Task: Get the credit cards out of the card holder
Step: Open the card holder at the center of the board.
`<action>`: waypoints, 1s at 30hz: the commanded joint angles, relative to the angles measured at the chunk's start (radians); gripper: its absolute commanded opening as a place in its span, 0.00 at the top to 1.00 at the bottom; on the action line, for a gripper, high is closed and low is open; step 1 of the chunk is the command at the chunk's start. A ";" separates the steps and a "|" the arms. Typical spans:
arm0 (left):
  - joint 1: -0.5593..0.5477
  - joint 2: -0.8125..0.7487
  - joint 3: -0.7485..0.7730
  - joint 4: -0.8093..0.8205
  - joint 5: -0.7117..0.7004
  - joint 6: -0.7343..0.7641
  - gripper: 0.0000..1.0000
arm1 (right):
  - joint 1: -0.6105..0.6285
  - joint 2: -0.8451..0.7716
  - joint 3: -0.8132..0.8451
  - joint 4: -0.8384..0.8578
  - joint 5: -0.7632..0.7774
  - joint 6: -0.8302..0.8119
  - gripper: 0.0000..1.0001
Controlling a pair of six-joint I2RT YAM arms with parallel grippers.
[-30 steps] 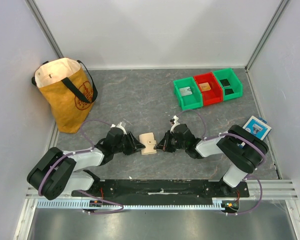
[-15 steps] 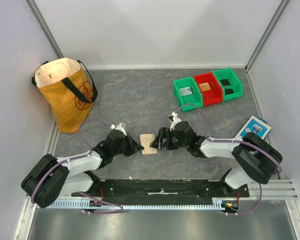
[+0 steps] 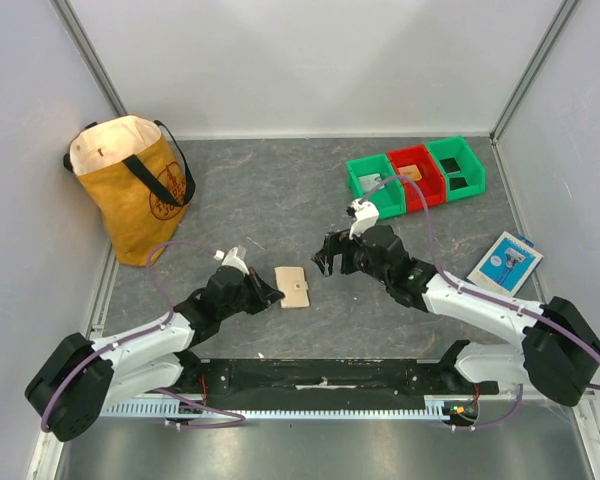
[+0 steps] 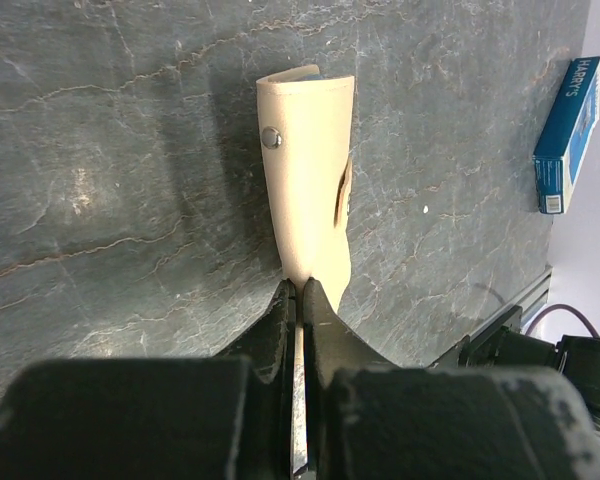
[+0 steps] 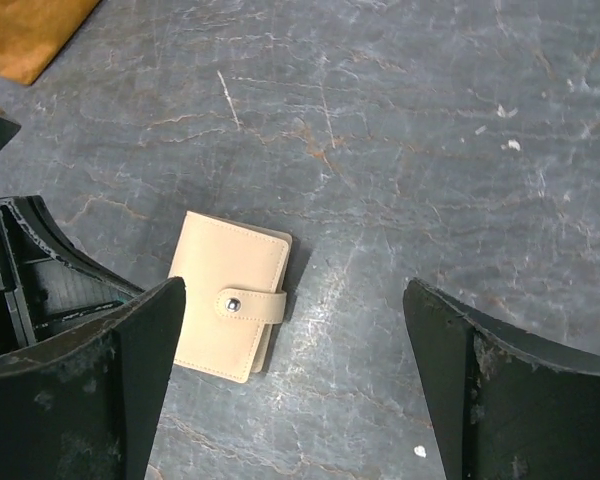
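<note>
Opening comes first, I think, because the card holder (image 3: 293, 287) is shut and held at a tilt above the grey table (image 3: 270, 200), near the middle of the top view and a bit toward the bottom. Its little tab (image 5: 252, 303) is snapped down over the front, so I cannot see the credit cards at all; I guess they are tucked inside. My left gripper (image 3: 273, 293) sits low at the left edge of the holder with its jaws pressed tight together, and the tips hold that edge. My right gripper (image 3: 327, 265) hangs above the table just to the upper right of the holder. It does not touch it, and its jaws are spread wide with nothing between them. Next I think I need to bring the right gripper down to the tab, close on its loose end and pull it off the snap, while the left one stops the holder from sliding. The tab is small and flat, so I must aim with care, or the fingers may just push the whole holder away.
</note>
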 commanded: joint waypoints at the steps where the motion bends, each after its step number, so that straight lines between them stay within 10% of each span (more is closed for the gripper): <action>1: -0.005 -0.044 -0.004 0.004 -0.045 0.030 0.98 | 0.001 0.064 0.123 -0.092 -0.075 -0.106 0.06; 16: -0.008 -0.057 -0.002 -0.019 -0.031 0.043 0.98 | 0.175 0.304 0.168 -0.007 -0.004 -0.032 0.12; 30: -0.008 -0.070 -0.019 0.001 -0.026 0.038 0.98 | 0.216 0.456 0.258 -0.011 0.052 -0.041 0.42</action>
